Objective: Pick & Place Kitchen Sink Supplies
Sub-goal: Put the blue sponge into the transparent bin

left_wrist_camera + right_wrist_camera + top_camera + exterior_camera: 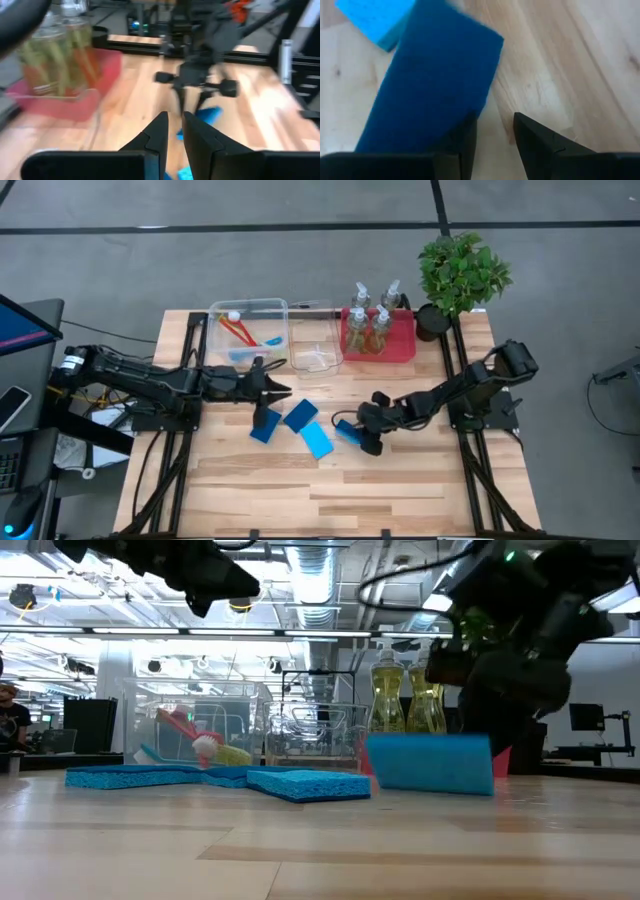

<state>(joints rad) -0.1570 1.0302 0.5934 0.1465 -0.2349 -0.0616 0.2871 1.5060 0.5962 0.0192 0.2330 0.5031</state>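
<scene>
Four blue sponges are on the table. Three lie flat. The fourth stands on its long edge, right beside my right gripper. That gripper is open, and bare wood shows between its fingers. My left gripper hovers near the clear bins with its fingers a narrow gap apart, holding nothing. Red and blue brushes lie in the left clear bin. The pump bottles stand in the red tray. My right gripper meets the standing sponge with the outer side of one finger, at the sponge's near corner. Nothing is between the fingers. The fingers slant down from the table's right side. The sponge stands with its lower long edge on the table.
A second clear bin sits between the brush bin and the red tray. A potted plant stands at the table's far right corner. Bare wood lies along the near half of the table.
</scene>
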